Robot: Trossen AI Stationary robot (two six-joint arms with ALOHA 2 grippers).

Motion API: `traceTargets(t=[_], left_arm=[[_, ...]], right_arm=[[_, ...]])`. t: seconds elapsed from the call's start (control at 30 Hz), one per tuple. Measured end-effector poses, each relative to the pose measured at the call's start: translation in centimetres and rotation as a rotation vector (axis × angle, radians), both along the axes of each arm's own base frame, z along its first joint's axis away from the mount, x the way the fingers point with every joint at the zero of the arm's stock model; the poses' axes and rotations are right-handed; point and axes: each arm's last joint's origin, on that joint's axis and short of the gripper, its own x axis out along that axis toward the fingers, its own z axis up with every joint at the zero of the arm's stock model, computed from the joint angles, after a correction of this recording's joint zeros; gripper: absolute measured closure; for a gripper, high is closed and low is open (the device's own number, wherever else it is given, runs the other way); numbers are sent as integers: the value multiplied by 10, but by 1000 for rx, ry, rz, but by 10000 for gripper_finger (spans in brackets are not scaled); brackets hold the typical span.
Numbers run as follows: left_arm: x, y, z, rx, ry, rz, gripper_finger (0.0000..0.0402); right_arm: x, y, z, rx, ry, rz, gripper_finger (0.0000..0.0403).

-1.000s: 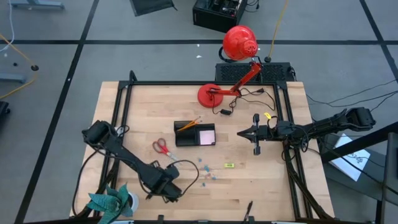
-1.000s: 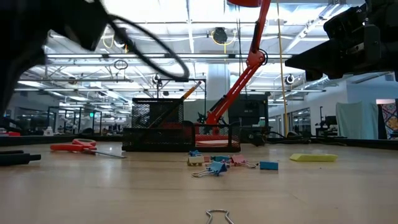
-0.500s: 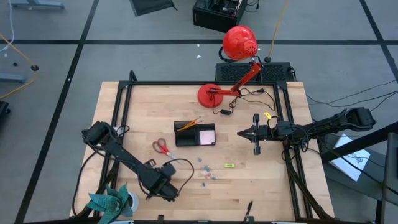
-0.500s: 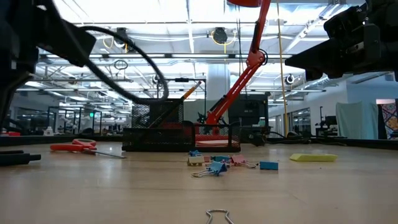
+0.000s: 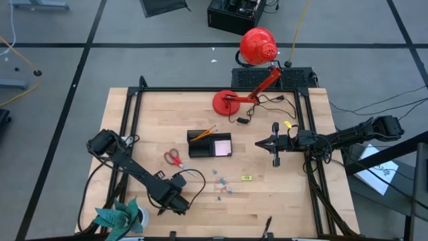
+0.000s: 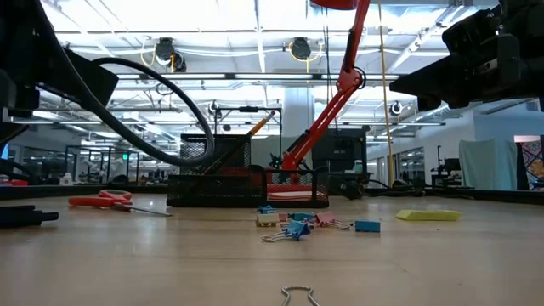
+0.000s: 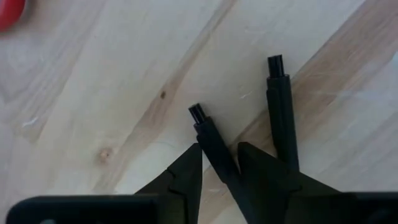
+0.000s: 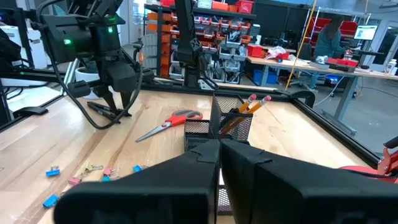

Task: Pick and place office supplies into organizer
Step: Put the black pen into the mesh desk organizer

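Observation:
My left gripper (image 5: 170, 199) is near the table's near-left corner, pointing down and open over two dark pens (image 7: 277, 106) lying side by side on the wood. In the left wrist view, its fingers (image 7: 221, 149) stand on either side of one pen (image 7: 208, 134). The right wrist view shows it (image 8: 118, 102) over the pens (image 8: 102, 110). The black organizer (image 5: 200, 146) holds the pink notepad (image 5: 222, 145) and two orange pencils (image 5: 204, 132). The red-handled scissors (image 5: 174, 158) lie flat to its left. My right gripper (image 5: 264, 142) is shut and hovers to the organizer's right. My left gripper comes from above, its fingers lying across one dark pen (image 7: 214, 155) near its end, one finger on each side. That pen lies flat on the table. Whether the fingers touch it, I cannot tell.
Small blue and pink clips (image 5: 224, 185) and a yellow bit (image 5: 246, 178) lie near of the organizer. A third pen (image 5: 267, 226) lies by the near edge. The teal plant (image 5: 120, 217) stands at the near-left corner. The red lamp base (image 5: 226, 102) sits at the far side.
My left gripper has moved a little toward the table's left edge, and its cable loop has swung along with it. The right arm has kept still.

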Motion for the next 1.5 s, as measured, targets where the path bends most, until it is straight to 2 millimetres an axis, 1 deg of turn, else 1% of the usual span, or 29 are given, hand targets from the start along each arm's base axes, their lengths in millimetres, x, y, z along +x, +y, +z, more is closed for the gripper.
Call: traceTargets(t=[0.13, 0.2, 0.27, 0.43, 0.47, 0.53, 0.67, 0.73, 0.93, 0.97, 1.03, 1.1, 1.2, 1.27, 1.4, 1.5], left_arm=[[2, 1, -1, -6, -7, 12, 287], [3, 3, -2, -12, -10, 17, 295], [4, 5, -6, -24, -17, 25, 313], [1, 10, -14, -48, -20, 50, 379], [1, 10, -14, -48, -20, 55, 386], [0, 10, -14, -47, -20, 52, 387], [1, 10, -12, -29, -20, 11, 361], [3, 10, -10, 0, -24, 8, 358], [7, 16, -2, 92, -74, -13, 381], [8, 18, -1, 117, -95, -11, 382], [8, 25, 3, 224, -155, -15, 381], [10, 30, 10, 281, -210, -9, 374], [9, 35, 29, 337, -300, -5, 368], [10, 42, 39, 386, -359, -6, 367], [9, 54, 70, 516, -530, -26, 374], [7, 64, 92, 656, -642, -38, 378]], right_arm=[[0, 0, 0, 0, -1, 0, 394], [0, 0, 0, 0, 0, 0, 394], [0, 0, 0, 0, -1, 0, 394], [0, 0, 0, 0, 0, 0, 394], [0, 0, 0, 0, 0, 0, 394], [0, 0, 0, 0, 0, 0, 394], [0, 0, 0, 0, 0, 0, 394], [0, 0, 0, 0, 0, 0, 394], [0, 0, 0, 0, 0, 0, 394], [0, 0, 0, 0, 0, 0, 394], [0, 0, 0, 0, 0, 0, 394], [0, 0, 0, 0, 0, 0, 394], [0, 0, 0, 0, 0, 0, 394], [0, 0, 0, 0, 0, 0, 394], [0, 0, 0, 0, 1, 0, 394], [0, 0, 0, 0, 0, 0, 394]])
